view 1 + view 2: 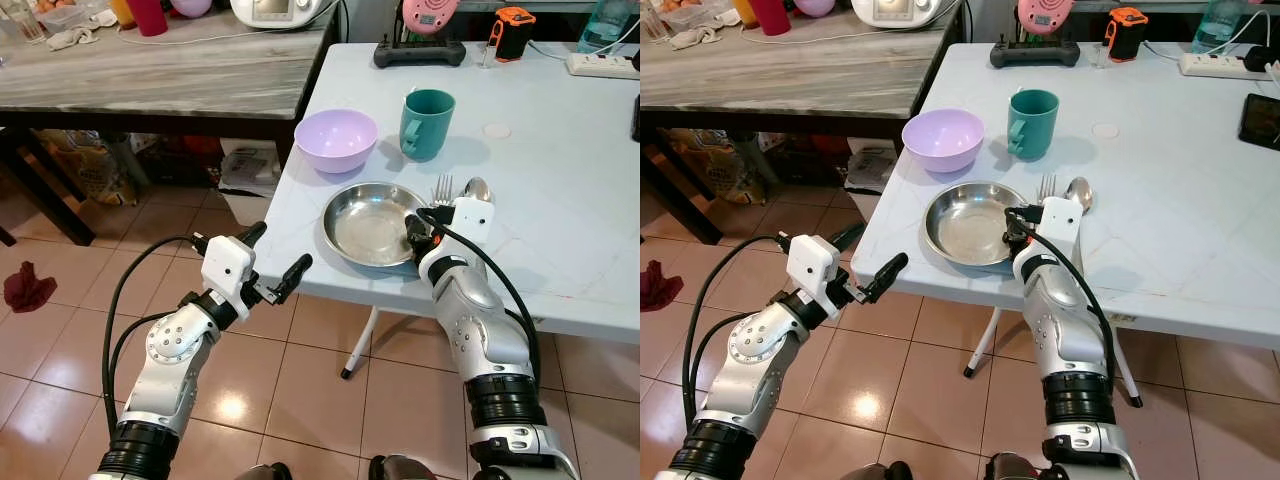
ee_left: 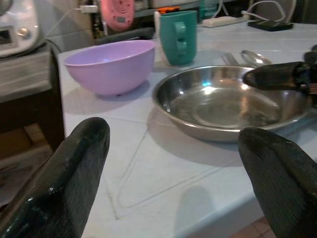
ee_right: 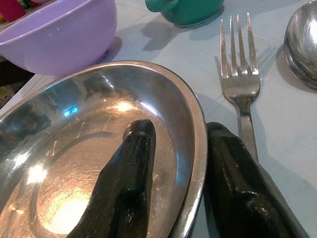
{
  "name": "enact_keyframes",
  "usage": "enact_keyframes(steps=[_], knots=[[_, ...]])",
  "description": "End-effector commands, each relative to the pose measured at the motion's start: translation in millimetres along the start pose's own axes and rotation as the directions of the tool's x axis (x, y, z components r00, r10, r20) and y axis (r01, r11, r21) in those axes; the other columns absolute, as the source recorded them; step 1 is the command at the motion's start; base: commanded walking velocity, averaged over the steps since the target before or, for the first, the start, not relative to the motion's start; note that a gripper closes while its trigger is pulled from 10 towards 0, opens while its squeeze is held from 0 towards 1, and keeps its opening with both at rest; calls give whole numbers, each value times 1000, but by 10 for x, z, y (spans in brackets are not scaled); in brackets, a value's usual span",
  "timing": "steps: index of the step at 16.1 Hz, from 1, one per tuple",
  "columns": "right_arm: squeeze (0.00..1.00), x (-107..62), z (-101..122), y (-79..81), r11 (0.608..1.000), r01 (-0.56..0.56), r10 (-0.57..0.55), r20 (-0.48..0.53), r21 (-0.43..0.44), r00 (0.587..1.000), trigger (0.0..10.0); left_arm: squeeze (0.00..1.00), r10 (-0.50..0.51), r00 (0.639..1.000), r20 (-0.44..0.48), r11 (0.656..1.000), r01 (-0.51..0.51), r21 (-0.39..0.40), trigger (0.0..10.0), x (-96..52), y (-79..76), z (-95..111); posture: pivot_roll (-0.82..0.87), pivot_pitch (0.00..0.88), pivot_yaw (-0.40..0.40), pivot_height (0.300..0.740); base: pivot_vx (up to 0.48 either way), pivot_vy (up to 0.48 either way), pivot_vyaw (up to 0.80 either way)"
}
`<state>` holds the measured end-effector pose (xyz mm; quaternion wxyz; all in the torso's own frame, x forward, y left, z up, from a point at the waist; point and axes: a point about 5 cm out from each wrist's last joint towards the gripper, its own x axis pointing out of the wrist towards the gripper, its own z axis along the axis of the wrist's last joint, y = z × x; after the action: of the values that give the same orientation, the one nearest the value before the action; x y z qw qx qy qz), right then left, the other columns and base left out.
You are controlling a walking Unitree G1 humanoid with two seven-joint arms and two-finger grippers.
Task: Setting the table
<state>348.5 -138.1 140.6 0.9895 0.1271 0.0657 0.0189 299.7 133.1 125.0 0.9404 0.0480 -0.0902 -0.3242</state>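
Left eye view: left gripper (image 1: 276, 260) hangs off the white table's (image 1: 560, 200) near-left edge, fingers wide apart, holding nothing. Steel plate (image 1: 372, 223) sits near that edge, with the purple bowl (image 1: 336, 138) and teal mug (image 1: 426, 124) behind it. Right gripper (image 3: 173, 163) pinches the plate's right rim, one finger inside, one outside. Fork (image 3: 240, 74) and spoon (image 3: 302, 44) lie just right of the plate.

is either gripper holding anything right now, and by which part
The right gripper holds the steel plate by its near right rim, one finger inside the plate and one outside beside the fork. The left gripper is open, holding nothing.
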Motion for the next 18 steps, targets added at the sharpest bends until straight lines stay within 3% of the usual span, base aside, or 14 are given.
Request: enact_keyframes(steps=[1, 8, 9, 18], knots=[[0, 23, -11, 59, 1000, -26, 26, -22, -1, 999, 10000, 0, -29, 999, -15, 999, 29, 16, 10000, -41, 13, 5, -256, 117, 89, 740, 0, 0, 0], [0, 52, -92, 150, 996, -89, 90, -92, 8, 992, 10000, 0, -78, 996, -30, 996, 79, 29, 10000, -54, -41, -14, -252, 120, 96, 740, 0, 0, 0], [0, 50, -106, 158, 995, -95, 96, -102, 9, 990, 0, 0, -79, 996, -32, 996, 80, 29, 10000, -55, -42, -15, -251, 120, 94, 740, 0, 0, 0], [0, 54, -115, 54, 998, -63, 61, -134, -9, 989, 0, 0, -83, 996, -26, 996, 83, 33, 10000, -31, -50, -10, -257, 113, 86, 740, 0, 0, 0]])
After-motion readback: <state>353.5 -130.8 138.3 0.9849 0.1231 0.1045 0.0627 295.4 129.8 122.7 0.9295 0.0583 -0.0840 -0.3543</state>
